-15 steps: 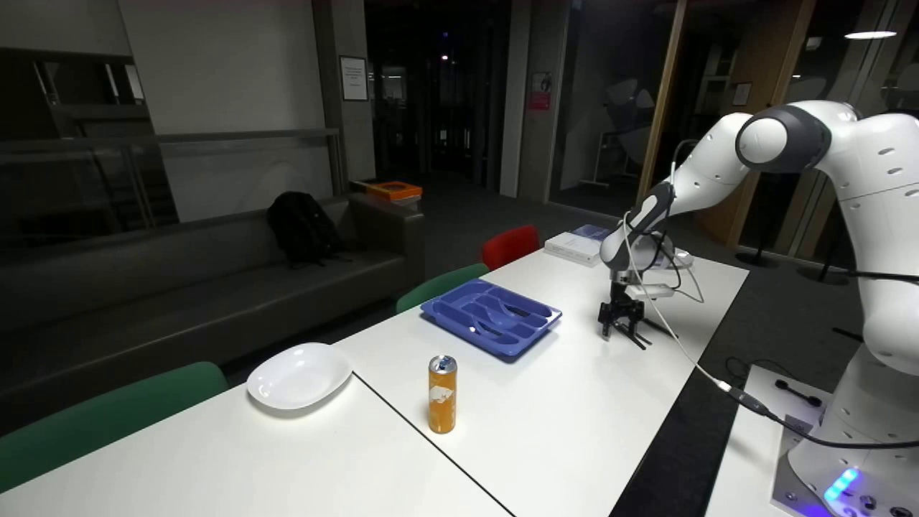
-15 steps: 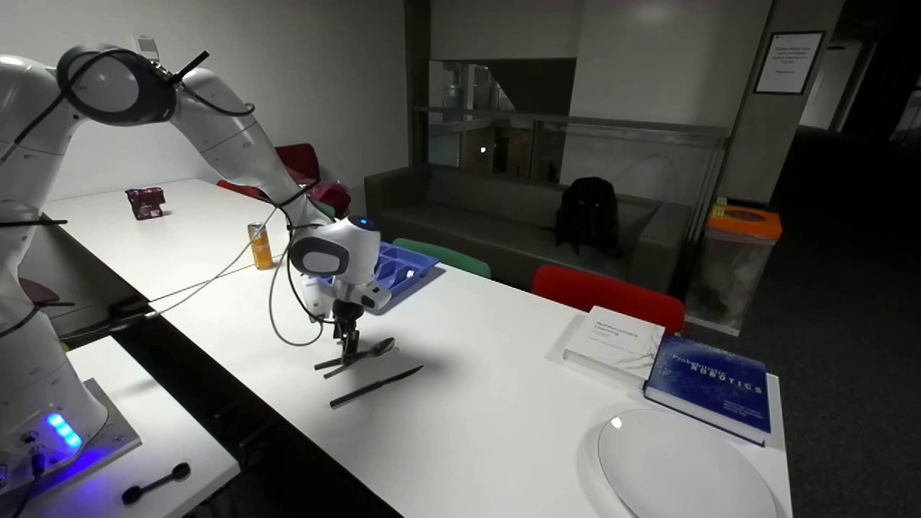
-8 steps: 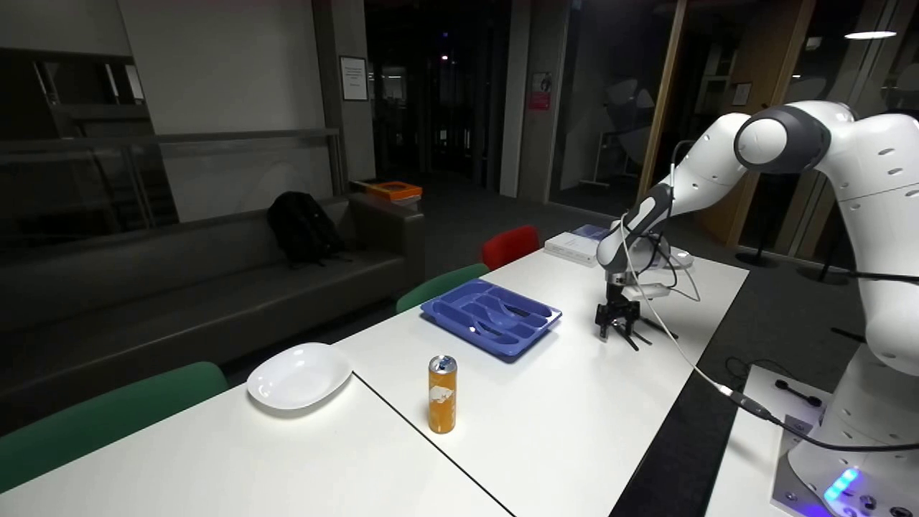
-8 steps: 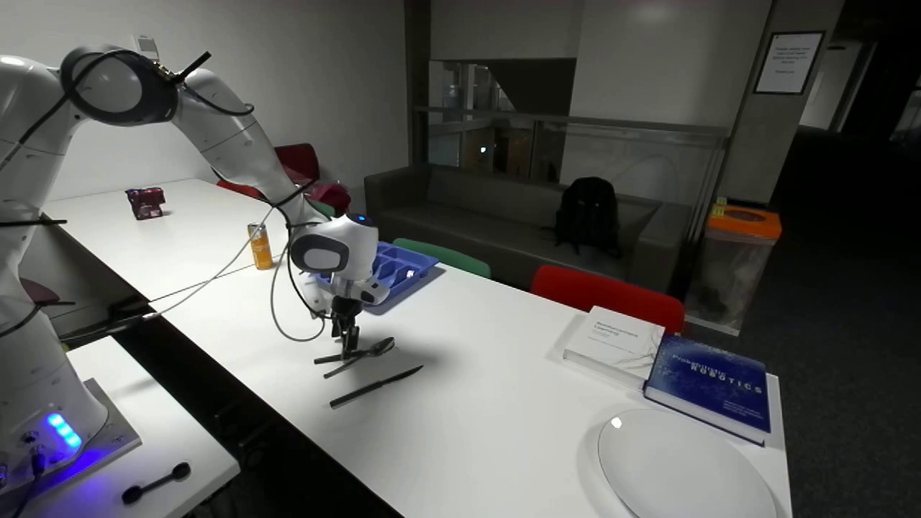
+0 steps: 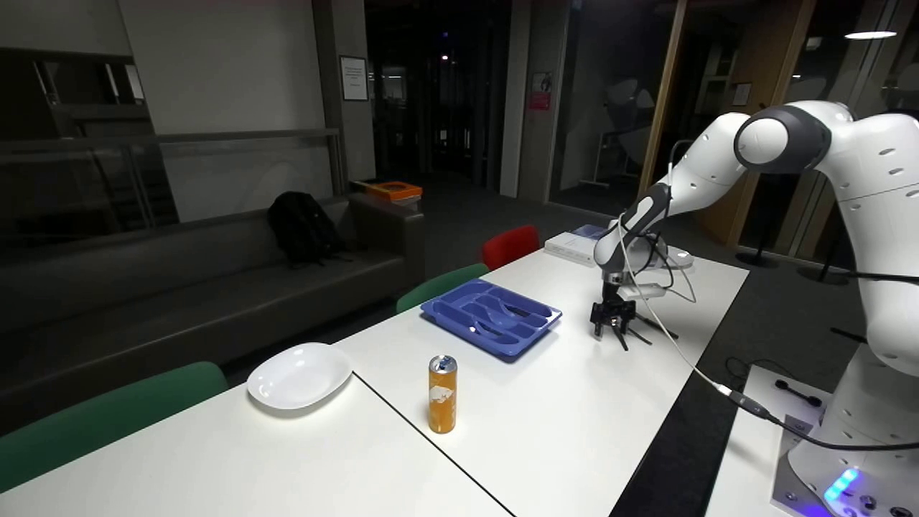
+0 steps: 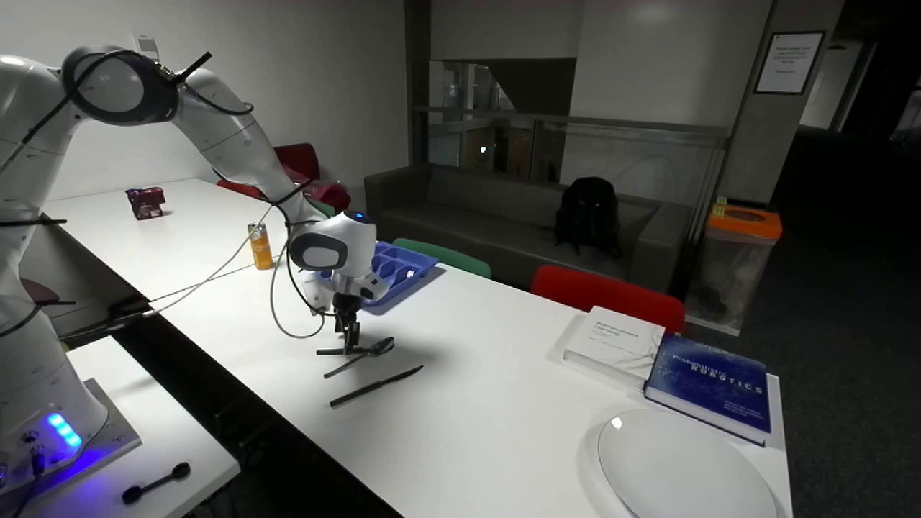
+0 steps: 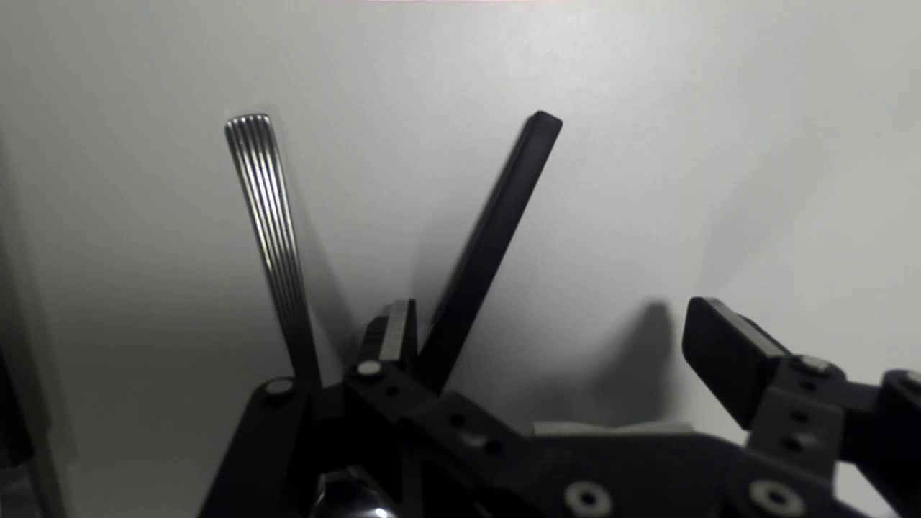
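Observation:
My gripper [image 7: 550, 324] points down just above the white table, its fingers wide apart in the wrist view. A black-handled utensil [image 7: 496, 230] lies slanted between the fingers, close beside the left one; I cannot tell if they touch. One end is hidden under the gripper. A spoon with a ribbed silver handle [image 7: 270, 208] lies outside the left finger. In an exterior view the gripper [image 6: 347, 337] stands over the black handle [image 6: 329, 352], near the spoon's bowl [image 6: 383, 346]. A black-handled knife [image 6: 375, 386] lies apart, alongside. The gripper also shows in an exterior view [image 5: 612, 321].
A blue cutlery tray [image 5: 467, 332] with something dark inside stands near the gripper. An orange can [image 5: 442, 398] stands upright by the table seam, and a white bowl [image 5: 298, 377] lies beyond. A white book [image 6: 615, 342], a blue book [image 6: 709, 388] and a white plate [image 6: 683, 467] lie at the table's end.
My gripper has shifted slightly toward the tray. The black-handled utensil has swung with it, its handle end turning away from the spoon's handle. The spoon and knife look unmoved.

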